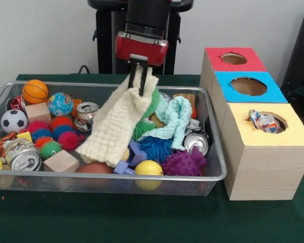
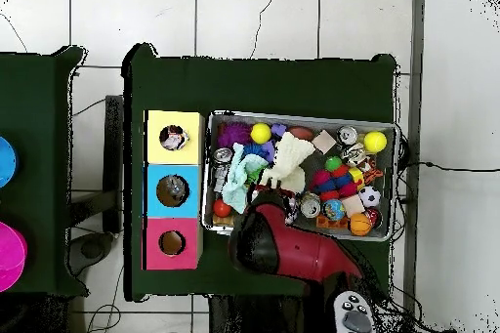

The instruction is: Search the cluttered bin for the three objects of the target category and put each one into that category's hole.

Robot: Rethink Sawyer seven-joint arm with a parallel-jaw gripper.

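My gripper (image 1: 140,81) hangs over the middle of the wire mesh bin (image 1: 106,178) and is shut on the top edge of a plain cream cloth (image 1: 119,126), which drapes down to the clutter. In the overhead view the cloth (image 2: 288,161) lies across the bin (image 2: 293,116) just beyond the arm. One white wad with red, blue and yellow print (image 1: 262,121) sits in the yellow-surround hole (image 1: 289,132) of the nearest wood box, and it also shows from overhead (image 2: 175,138). I see no other printed wad among the clutter; the cloth hides part of it.
A mint cloth (image 1: 175,119), purple (image 1: 185,163) and blue (image 1: 154,147) spiky balls, cans (image 1: 25,159), wooden blocks (image 1: 61,161) and toy balls (image 1: 34,91) fill the bin. The blue-surround (image 1: 248,86) and red-surround (image 1: 233,58) holes stand behind the yellow one.
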